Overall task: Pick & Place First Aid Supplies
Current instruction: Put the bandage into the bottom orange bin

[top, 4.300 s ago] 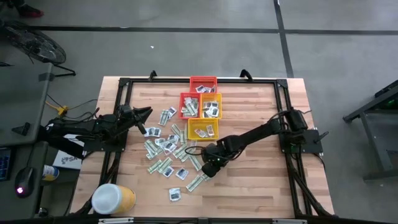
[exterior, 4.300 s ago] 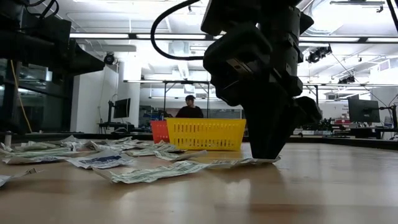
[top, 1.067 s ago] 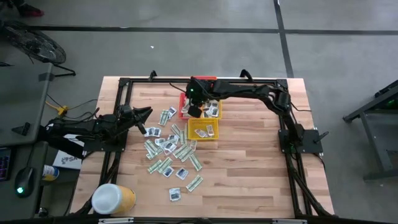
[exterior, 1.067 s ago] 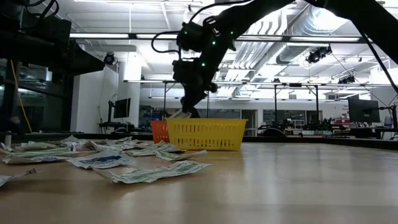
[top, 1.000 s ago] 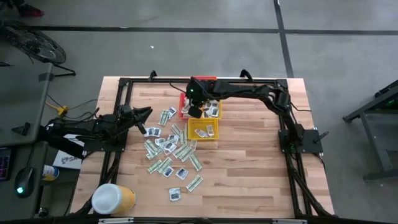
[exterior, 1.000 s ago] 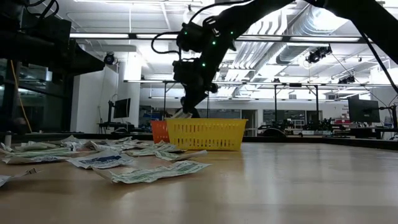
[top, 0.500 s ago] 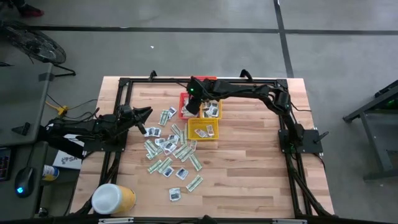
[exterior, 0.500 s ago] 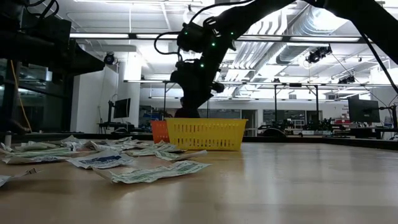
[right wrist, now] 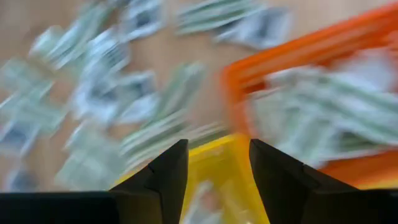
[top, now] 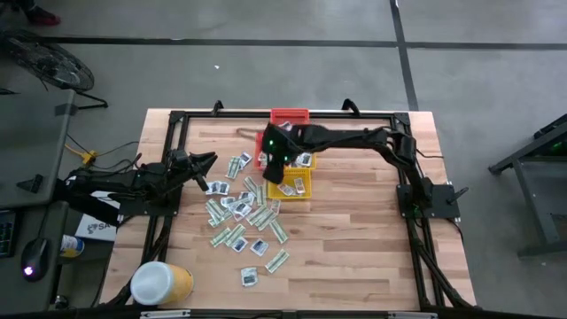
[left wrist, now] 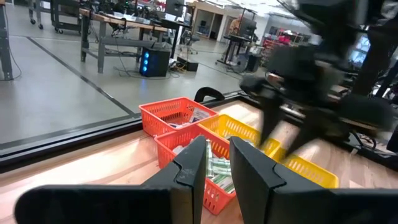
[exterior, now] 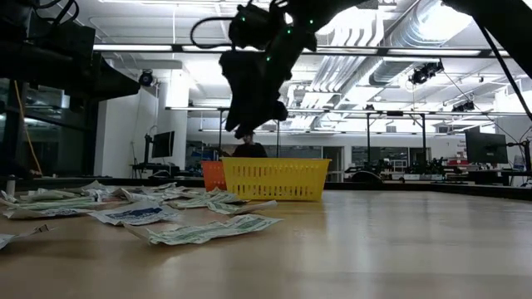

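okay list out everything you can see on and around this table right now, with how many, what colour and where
First aid packets: dozens, pale green-and-white strips and white squares with dark marks, scattered across the table's middle; more lie inside the baskets.
Baskets: four small ones, clustered at the far middle of the table: two red, one orange, one yellow.
Tub: one, yellow with a white lid, near left corner.
Table: one, light wood, with a black frame.
Person: one, dark top, in the room behind the baskets.
Left claw: dark, waiting at the table's left edge, empty.
Right claw: dark, open and empty above the baskets.
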### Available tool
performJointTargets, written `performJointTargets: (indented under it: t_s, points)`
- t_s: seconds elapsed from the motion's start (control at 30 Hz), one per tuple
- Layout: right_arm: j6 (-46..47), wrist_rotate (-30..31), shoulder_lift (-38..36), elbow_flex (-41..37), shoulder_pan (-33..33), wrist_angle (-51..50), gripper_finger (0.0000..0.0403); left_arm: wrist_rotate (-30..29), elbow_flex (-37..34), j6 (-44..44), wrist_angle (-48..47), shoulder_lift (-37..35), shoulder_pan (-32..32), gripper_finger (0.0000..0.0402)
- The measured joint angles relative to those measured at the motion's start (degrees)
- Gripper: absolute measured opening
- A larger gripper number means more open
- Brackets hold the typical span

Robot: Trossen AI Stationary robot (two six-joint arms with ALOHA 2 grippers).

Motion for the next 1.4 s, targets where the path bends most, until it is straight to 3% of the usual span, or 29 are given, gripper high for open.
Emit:
performJointTargets:
  t_s: [0.13, 0.37, 0.73, 1.1, 1.4]
  points:
    - [-5.6, -5.2, -0.4, 0.0, 3.7, -2.9, 0.0160, 0.0, 0.0, 0.0, 0.0, 0.0, 0.0, 0.0073]
    - [-18.6, -5.7, -0.4, 0.0, 11.6, -12.3, 0.0161, 0.0, 0.0, 0.0, 0.0, 0.0, 0.0, 0.0073]
    - [-28.9, 3.9, -0.4, -3.0, 25.2, -15.1, 0.0154, 0.0, 0.0, 0.0, 0.0, 0.0, 0.0, 0.0073]
    - [-25.8, 19.9, -0.4, -10.7, 33.7, -6.1, 0.0166, 0.0, 0.0, 0.0, 0.0, 0.0, 0.0, 0.0073]
    - [-22.8, 26.7, -0.4, -17.4, 36.6, 4.6, 0.0165, 0.0, 0.0, 0.0, 0.0, 0.0, 0.0, 0.0073]
